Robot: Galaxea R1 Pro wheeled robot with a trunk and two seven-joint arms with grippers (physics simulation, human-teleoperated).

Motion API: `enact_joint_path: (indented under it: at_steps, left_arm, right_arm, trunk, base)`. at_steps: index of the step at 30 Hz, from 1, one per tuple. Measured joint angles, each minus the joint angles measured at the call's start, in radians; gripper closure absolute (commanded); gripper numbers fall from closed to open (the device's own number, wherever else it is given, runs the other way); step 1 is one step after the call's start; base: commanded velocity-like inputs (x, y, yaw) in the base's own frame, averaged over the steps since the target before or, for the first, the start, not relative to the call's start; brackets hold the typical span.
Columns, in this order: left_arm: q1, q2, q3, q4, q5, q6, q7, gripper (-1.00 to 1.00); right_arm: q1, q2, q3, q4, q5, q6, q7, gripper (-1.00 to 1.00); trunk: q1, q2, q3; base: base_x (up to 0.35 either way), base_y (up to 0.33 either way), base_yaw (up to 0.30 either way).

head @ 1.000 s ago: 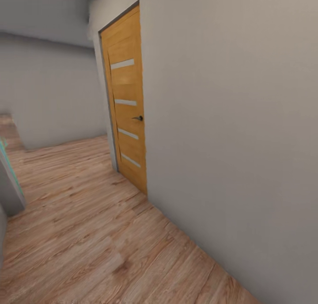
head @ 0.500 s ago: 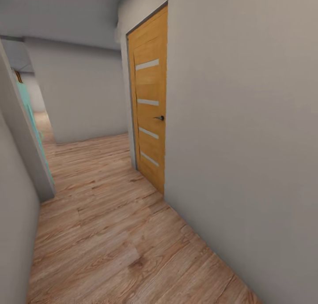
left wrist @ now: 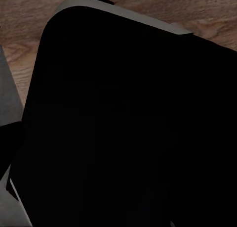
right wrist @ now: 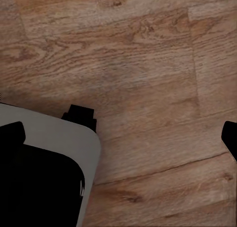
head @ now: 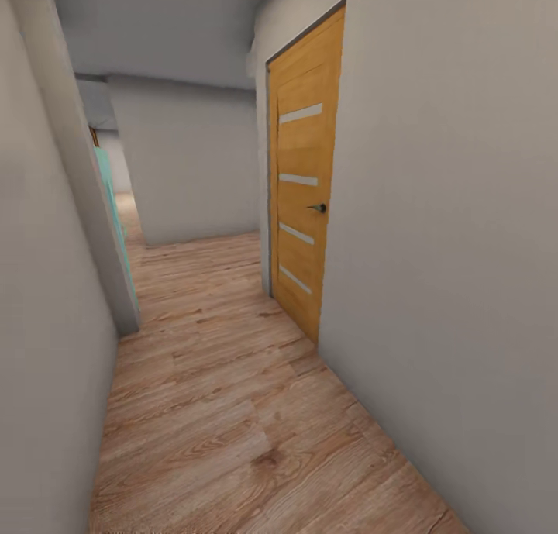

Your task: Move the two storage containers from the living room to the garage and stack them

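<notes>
Jaw state can't be told for either gripper. The left wrist view is mostly a black rounded body point(left wrist: 128, 128) with a grey rim, wood planks past it. In the right wrist view dark tips sit at the frame edges — too little to read an opening — over wood floor point(right wrist: 138, 64), beside a grey-edged black corner of the robot's own body point(right wrist: 44, 172).

Further out, the head view looks down a narrow hallway: grey walls point(head: 449, 247) close on both sides, a shut orange wooden door point(head: 304, 185) with pale slats and a dark handle point(head: 318, 208) on the right, a teal edge point(head: 116, 224) at an opening on the left.

No storage container is visible, nor any concrete floor — looks like a transit step, carrying nothing as far as can be seen. Next move likely calls for driving on centred between the walls.
</notes>
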State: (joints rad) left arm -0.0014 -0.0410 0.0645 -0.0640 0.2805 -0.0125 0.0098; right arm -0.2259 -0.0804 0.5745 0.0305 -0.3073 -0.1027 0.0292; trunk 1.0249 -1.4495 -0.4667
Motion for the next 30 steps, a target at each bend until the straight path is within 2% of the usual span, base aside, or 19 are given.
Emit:
enact_joint_path:
  at_steps: [8,21,26,27,28,30]
  left_arm:
    - [0.0,0.0,0.0,0.0,0.0,0.001,0.0,-1.0]
    - [0.0,0.004,-0.001,0.0,0.0,0.003,0.0,-1.0]
    - [0.0,0.027,0.001,-0.045,0.017,0.005,0.001,-1.0]
    - [0.0,0.03,0.001,-0.067,0.028,0.009,0.001,-1.0]
    - [-0.001,0.046,0.001,-0.127,0.057,0.024,0.002,-1.0]
    - [0.0,0.055,0.0,-0.137,0.062,0.03,0.002,-1.0]
  right_arm:
    - [0.0,0.0,0.0,0.0,0.0,0.001,0.0,-1.0]
    - [0.0,0.0,0.0,0.0,0.005,-0.006,0.001,-1.0]
    - [0.0,0.003,0.001,0.0,0.005,-0.005,0.001,-1.0]
    - [0.0,0.003,0.001,0.0,0.006,-0.005,0.001,-1.0]
    - [0.0,0.003,0.001,0.0,0.006,-0.004,0.002,-1.0]
    - [0.0,0.003,0.001,0.0,0.006,-0.003,0.003,-1.0]
  trunk:
    - [0.0,0.0,0.0]
    - [0.0,0.0,0.0]
    - [0.0,0.0,0.0]
    - [0.0,0.0,0.0]
    - [0.0,0.0,0.0]
    - [0.0,0.0,0.0]
  base:
    - [0.226,0.0,0.258]
    - [0.322,0.0,0.023]
    - [0.326,0.0,0.0]
    - [0.326,0.0,0.0]
    - [0.326,0.0,0.0]
    - [0.326,0.0,0.0]
